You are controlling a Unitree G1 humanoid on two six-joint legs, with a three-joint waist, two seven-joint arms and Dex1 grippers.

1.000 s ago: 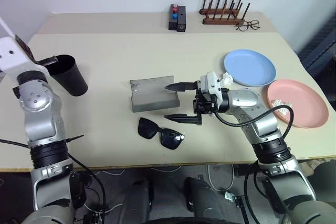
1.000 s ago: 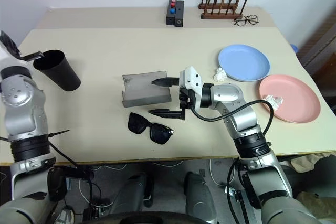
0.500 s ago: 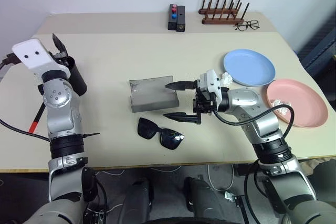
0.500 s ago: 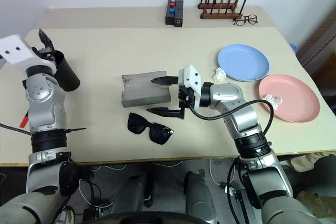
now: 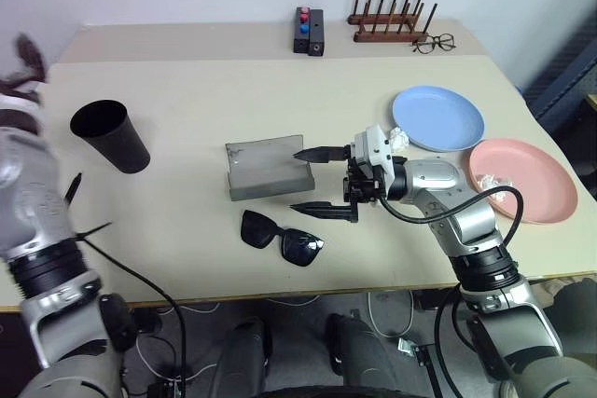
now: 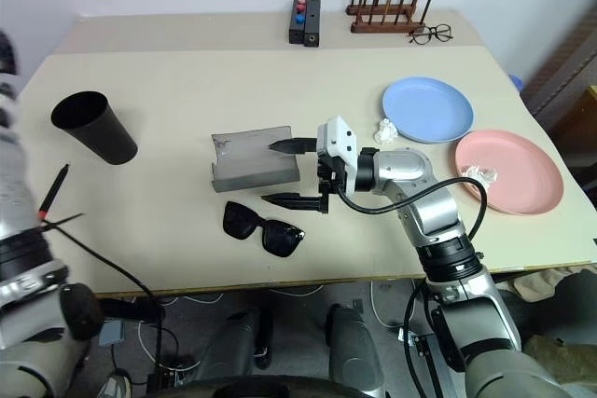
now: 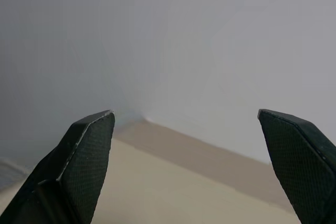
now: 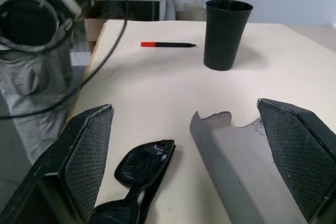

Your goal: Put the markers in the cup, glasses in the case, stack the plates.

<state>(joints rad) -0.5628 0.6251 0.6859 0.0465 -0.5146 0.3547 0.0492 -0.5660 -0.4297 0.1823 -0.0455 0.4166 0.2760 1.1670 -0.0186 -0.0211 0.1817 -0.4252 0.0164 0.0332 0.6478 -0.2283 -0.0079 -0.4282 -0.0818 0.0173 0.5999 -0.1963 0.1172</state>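
Note:
The black cup (image 5: pixel 110 135) stands upright at the table's left, and nothing sticks out above its rim. A black marker with a red band (image 6: pixel 51 195) lies on the table to the cup's left. The grey case (image 5: pixel 268 168) lies open at mid-table, with the black glasses (image 5: pixel 282 238) in front of it. My right gripper (image 5: pixel 320 180) hovers open just right of the case, pointing at it, with nothing between its fingers. My left gripper (image 7: pixel 186 124) is open and empty, raised at the far left and facing the wall. The blue plate (image 5: pixel 438 118) and pink plate (image 5: pixel 522 179) lie side by side at right.
At the back of the table are a wooden peg rack (image 5: pixel 387 20), thin-rimmed spectacles (image 5: pixel 437 42) and a black box with red and blue knobs (image 5: pixel 308 33). Crumpled white paper (image 5: pixel 403 140) sits beside the blue plate, and another scrap (image 6: pixel 480 174) lies on the pink plate.
My left gripper was at the cup's rim; it has opened and swung up and out to the left. The right arm has kept still.

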